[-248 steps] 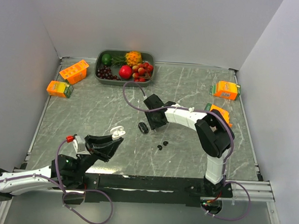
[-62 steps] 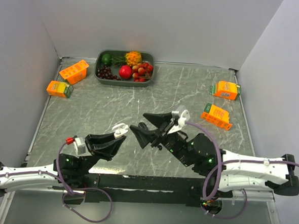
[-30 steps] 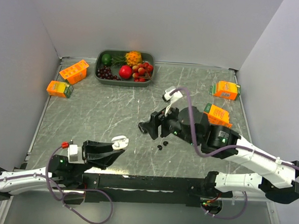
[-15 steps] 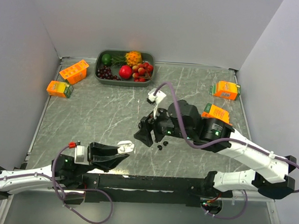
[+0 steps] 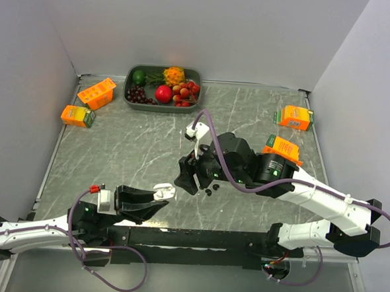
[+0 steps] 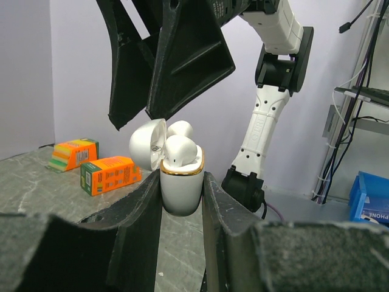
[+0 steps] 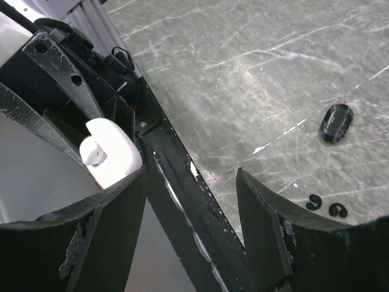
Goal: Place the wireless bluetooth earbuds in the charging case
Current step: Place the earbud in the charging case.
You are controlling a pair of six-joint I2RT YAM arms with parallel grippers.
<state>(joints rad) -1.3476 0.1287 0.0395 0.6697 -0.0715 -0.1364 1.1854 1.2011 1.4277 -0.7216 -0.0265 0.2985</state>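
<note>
The wireless bluetooth earbuds: a white one [image 6: 180, 151] sits in the open charging case [image 6: 180, 185], pinched upright by the left gripper [image 6: 180, 196]. Just right of the case hangs the right gripper [image 5: 188, 177], its jaws spread. Farther right of the case, black buds [image 5: 209, 192] lie on the table [image 5: 115, 148].

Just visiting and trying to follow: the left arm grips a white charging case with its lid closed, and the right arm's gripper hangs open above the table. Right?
Not quite: the lid is open. The left wrist view shows the charging case in the left gripper, lid flipped back, a white earbud seated inside. The right gripper does hang open above the table.
</note>
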